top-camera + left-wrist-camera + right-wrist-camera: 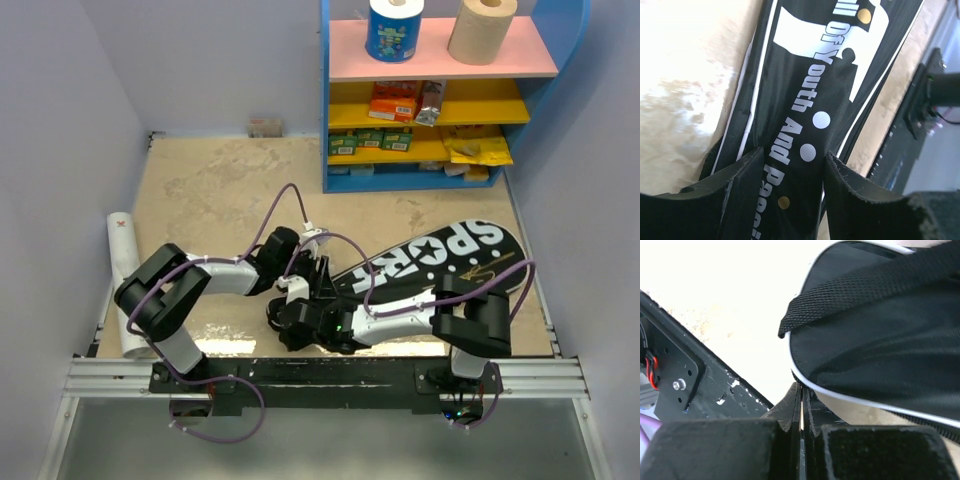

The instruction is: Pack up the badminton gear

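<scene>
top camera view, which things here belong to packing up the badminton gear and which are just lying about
For the job:
- black SPORT cover
- long white tube, far left
No rackets or shuttlecocks show.

Just lying about, all on the blue shelf unit:
- blue-printed paper roll
- tan paper roll
- orange packets
- yellow packets
- green boxes
</scene>
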